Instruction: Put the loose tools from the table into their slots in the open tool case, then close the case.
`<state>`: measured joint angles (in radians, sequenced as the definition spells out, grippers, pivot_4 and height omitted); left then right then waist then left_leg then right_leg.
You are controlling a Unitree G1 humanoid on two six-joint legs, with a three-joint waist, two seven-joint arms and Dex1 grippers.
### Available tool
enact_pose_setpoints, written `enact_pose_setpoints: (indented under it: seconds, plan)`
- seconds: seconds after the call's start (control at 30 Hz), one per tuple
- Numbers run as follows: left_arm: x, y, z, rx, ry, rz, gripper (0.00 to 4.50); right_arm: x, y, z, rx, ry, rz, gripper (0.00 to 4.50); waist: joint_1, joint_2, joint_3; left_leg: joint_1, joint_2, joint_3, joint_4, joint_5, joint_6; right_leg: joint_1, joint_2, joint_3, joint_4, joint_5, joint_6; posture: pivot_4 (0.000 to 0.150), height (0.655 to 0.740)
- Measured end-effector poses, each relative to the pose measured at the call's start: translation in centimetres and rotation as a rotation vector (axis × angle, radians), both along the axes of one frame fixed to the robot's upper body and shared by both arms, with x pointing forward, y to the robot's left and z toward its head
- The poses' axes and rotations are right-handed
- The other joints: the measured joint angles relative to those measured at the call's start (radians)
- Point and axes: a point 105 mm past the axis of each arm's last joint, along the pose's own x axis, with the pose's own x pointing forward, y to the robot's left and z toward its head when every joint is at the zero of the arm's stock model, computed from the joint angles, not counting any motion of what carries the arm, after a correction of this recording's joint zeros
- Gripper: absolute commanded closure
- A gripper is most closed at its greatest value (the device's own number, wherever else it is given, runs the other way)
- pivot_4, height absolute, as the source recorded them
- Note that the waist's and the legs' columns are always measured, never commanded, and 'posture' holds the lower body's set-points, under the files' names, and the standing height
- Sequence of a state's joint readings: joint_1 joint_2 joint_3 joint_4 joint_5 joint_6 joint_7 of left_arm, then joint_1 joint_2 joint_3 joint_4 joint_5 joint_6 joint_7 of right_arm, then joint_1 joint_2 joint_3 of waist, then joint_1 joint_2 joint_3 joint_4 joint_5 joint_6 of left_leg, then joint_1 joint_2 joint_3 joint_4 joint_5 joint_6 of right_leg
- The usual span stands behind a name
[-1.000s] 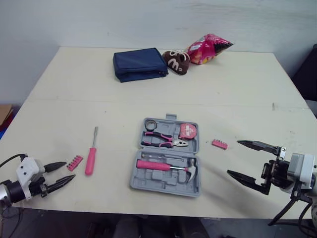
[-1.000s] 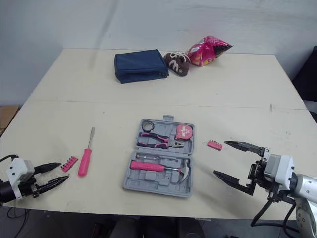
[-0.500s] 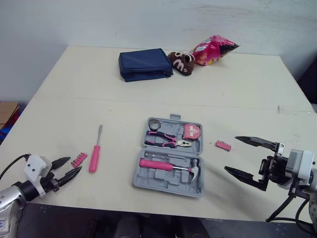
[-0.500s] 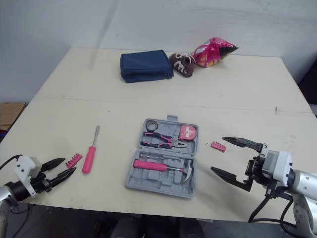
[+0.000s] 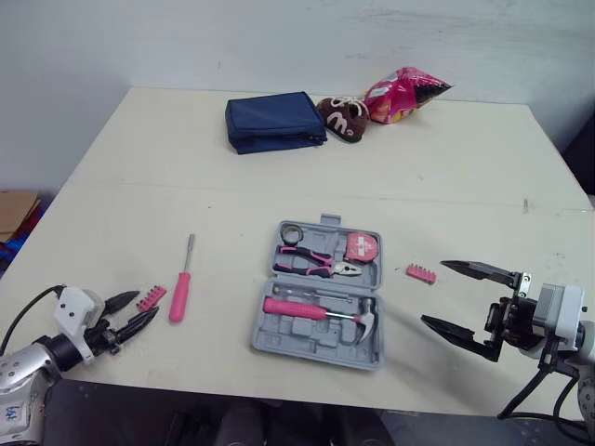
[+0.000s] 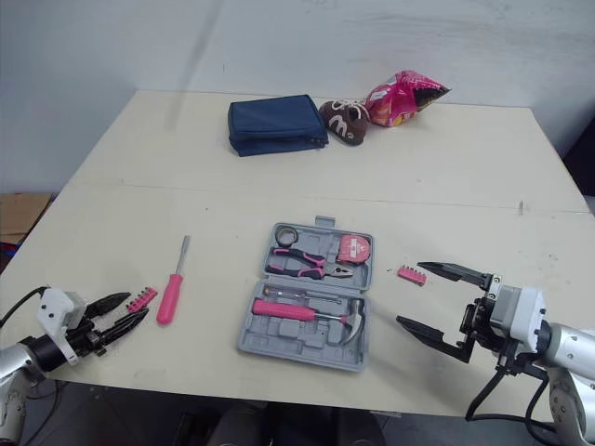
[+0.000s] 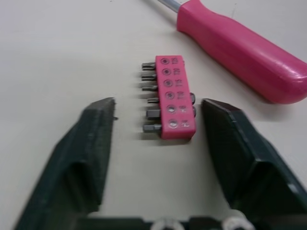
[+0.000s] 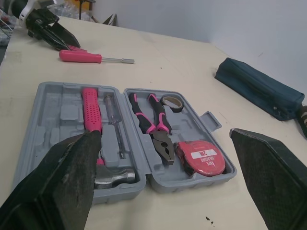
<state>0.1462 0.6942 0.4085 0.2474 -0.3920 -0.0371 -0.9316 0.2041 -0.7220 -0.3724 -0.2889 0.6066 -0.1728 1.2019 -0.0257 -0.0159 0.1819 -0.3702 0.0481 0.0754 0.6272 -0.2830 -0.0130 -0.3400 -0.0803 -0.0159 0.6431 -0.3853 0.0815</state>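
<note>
Left gripper [image 7: 159,103] open, straddling pink bit holder [image 7: 172,96], not gripping it. Right gripper [image 6: 410,294] wide open, empty, beside tool case [image 6: 279,337].

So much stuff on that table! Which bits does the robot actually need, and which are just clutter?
For the job: tool case, pink screwdriver, left bit holder, right bit holder.
Just lying about: navy pouch, brown plush toy, pink snack bag.

Sparse lab-like test room: bare white wall [image 5: 186,42] behind a lone cream table [image 5: 465,167].
</note>
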Motion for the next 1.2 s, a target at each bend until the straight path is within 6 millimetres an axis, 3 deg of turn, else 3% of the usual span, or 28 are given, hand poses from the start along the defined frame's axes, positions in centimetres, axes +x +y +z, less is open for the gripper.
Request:
enact_pose_setpoints:
  seconds: [0.07, 0.4, 0.53, 0.67, 0.77, 0.9, 1.0, 1.2]
  plan:
    - [0.0, -0.1, -0.1, -0.001, 0.003, -0.005, 3.82, 0.0, 0.0, 0.0, 0.002, -0.001, -0.006, 0.0, -0.001, 0.002, -0.001, 0.0, 0.0, 0.0, 0.0, 0.0, 0.0, 0.0, 0.0, 0.0, 0.0, 0.0, 0.0, 0.15, 0.74]
    - [0.4, 0.2, 0.8, -0.032, -0.039, 0.009, 3.82, 0.2, 0.3, 0.1, 0.006, -0.006, -0.013, 0.0, -0.002, 0.002, -0.001, -0.001, 0.0, 0.0, 0.0, 0.0, 0.0, -0.001, 0.001, 0.0, 0.0, 0.0, 0.0, 0.15, 0.74]
    - [1.0, -0.3, 3.7, -0.028, -0.128, -0.051, 3.82, 0.2, 0.4, 0.2, 0.008, -0.009, -0.016, 0.0, -0.003, -0.005, 0.003, -0.002, 0.001, 0.0, 0.0, 0.0, 0.0, -0.001, 0.001, 0.0, -0.001, 0.0, 0.0, 0.15, 0.74]
    - [0.9, -4.1, 7.6, 0.097, -0.169, -0.327, 3.82, 0.2, 0.5, 0.4, 0.006, -0.014, -0.003, 0.0, -0.003, -0.007, 0.004, -0.004, 0.0, -0.001, 0.0, -0.001, 0.0, -0.001, 0.0, -0.001, -0.005, 0.001, 0.0, 0.15, 0.74]
    - [-0.1, -8.3, 9.1, 0.172, -0.15, -0.578, 3.82, -0.1, 0.6, 0.0, 0.001, 0.002, 0.021, 0.0, -0.003, -0.005, 0.005, -0.004, 0.0, -0.001, -0.003, -0.001, 0.0, -0.001, 0.0, -0.001, -0.008, 0.001, 0.0, 0.15, 0.74]
    - [-1.0, -12.6, 9.7, 0.255, -0.107, -0.837, 3.82, -0.3, 0.8, -0.2, 0.006, 0.009, 0.037, 0.0, -0.003, -0.005, 0.005, -0.004, 0.0, -0.001, -0.005, -0.001, -0.001, -0.001, 0.003, -0.002, -0.009, 0.001, 0.0, 0.15, 0.74]
    - [-0.8, -14.5, 9.9, 0.307, -0.114, -0.917, 3.82, -0.5, 1.0, -0.5, 0.008, 0.019, 0.048, 0.0, -0.004, -0.004, 0.006, -0.004, 0.0, 0.0, -0.005, 0.0, 0.0, -0.001, 0.004, -0.001, -0.009, 0.001, 0.0, 0.15, 0.74]
    - [-0.6, -18.1, 8.3, 0.442, 0.015, -1.019, 3.82, -0.8, 1.2, -1.0, 0.017, 0.031, 0.051, 0.0, -0.001, -0.005, 0.006, -0.004, 0.0, 0.001, 0.0, 0.0, 0.0, -0.001, 0.005, 0.001, -0.006, 0.002, 0.002, 0.15, 0.74]
